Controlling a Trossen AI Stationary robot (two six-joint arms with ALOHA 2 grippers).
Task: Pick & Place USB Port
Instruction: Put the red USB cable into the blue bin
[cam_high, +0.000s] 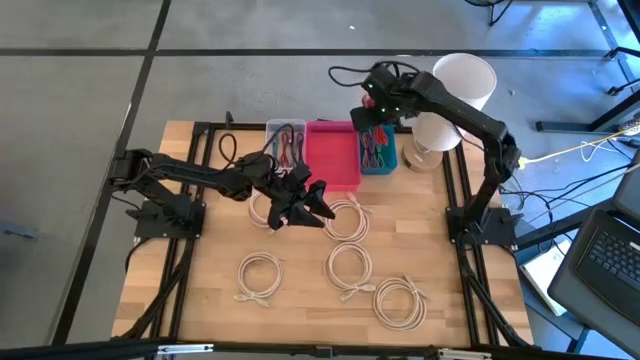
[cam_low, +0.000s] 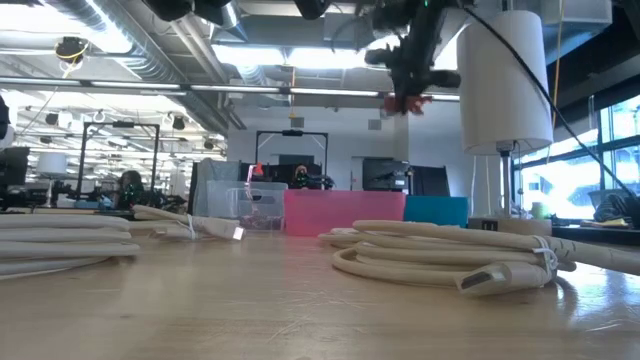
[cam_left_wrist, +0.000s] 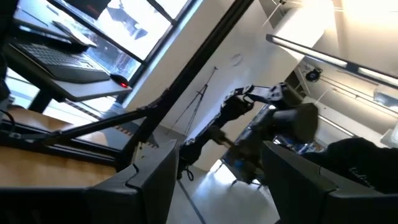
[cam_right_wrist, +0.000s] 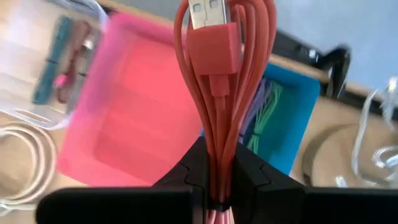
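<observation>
The right gripper (cam_right_wrist: 219, 180) pinched the red USB cable (cam_right_wrist: 221, 81) above the bins, carrying; release seemed next. Left gripper (cam_high: 312, 200) gaped over the counter (cam_high: 200, 270).

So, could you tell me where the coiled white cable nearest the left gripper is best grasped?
Probably from straight above, pinching one side of the loop: the white cable lies flat on the table, leaving an open centre for one finger. The left gripper hangs well above the table.

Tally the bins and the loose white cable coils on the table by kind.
Clear bin: 1
Pink bin: 1
Blue bin: 1
White coils: 5
Total: 8
</observation>
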